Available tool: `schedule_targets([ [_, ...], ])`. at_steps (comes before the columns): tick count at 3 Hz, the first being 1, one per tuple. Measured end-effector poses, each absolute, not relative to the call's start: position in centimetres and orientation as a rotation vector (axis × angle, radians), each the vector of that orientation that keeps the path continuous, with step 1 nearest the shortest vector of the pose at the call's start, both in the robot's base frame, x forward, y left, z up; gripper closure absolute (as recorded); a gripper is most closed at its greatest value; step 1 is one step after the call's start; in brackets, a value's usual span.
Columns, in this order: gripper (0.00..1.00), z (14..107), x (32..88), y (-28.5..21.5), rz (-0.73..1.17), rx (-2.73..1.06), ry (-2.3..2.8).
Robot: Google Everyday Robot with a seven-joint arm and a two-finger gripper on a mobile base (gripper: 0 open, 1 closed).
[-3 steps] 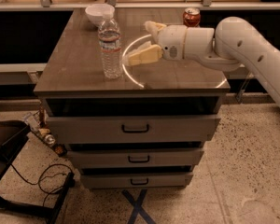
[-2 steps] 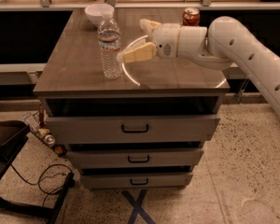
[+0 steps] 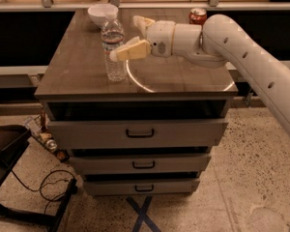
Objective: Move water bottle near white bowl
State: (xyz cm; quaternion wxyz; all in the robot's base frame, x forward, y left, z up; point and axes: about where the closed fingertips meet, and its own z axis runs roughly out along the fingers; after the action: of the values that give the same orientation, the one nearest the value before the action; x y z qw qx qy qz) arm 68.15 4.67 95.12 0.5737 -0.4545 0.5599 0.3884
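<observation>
The water bottle stands upright on the left half of the cabinet top; it is clear and ribbed, with a white cap. The white bowl sits just behind it at the far edge. My gripper reaches in from the right at the height of the bottle's upper half and is open. Its near finger overlaps the bottle's right side, and its far finger points past the bottle towards the bowl. The bottle is not enclosed.
A red soda can stands at the back right of the cabinet top, behind my arm. The cabinet has three drawers below. A dark chair and cables lie on the floor at the left.
My gripper has moved left across the cabinet top, closing the gap until its near finger reaches the bottle. The bottle and bowl have not moved.
</observation>
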Motion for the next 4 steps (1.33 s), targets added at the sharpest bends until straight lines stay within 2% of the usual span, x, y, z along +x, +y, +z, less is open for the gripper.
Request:
schedule_targets([
  [1, 0.16, 95.2, 68.3, 6.4, 0.93, -1.101, 1.279],
  [4, 0.87, 95.4, 68.0, 8.7, 0.97, -1.16, 1.258],
])
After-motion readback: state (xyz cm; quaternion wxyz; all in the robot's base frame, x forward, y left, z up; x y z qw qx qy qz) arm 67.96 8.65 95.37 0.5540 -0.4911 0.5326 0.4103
